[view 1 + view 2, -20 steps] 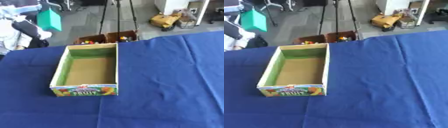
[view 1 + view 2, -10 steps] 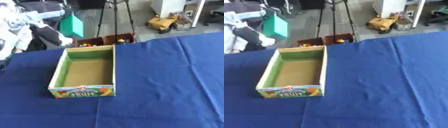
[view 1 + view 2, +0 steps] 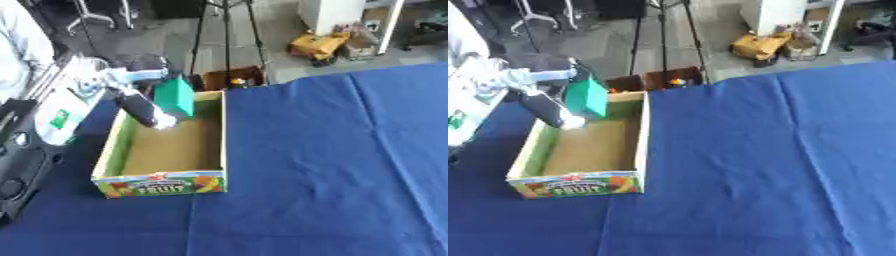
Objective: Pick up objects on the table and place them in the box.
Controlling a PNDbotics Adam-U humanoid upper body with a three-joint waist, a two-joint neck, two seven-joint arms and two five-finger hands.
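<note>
left hand point(image 3: 140, 107) seemingly holding green block point(image 3: 175, 96), over box point(image 3: 162, 184)

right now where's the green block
The green block is held in the left hand at the left of the view, over the far left corner of the fruit box, not yet set down inside.

The left hand point(image 3: 140, 107), curled round the green block point(image 3: 174, 96), has come in from the far left, off the worktop, and now holds the block above the far left corner of the box point(image 3: 159, 184), over its open inside.
</note>
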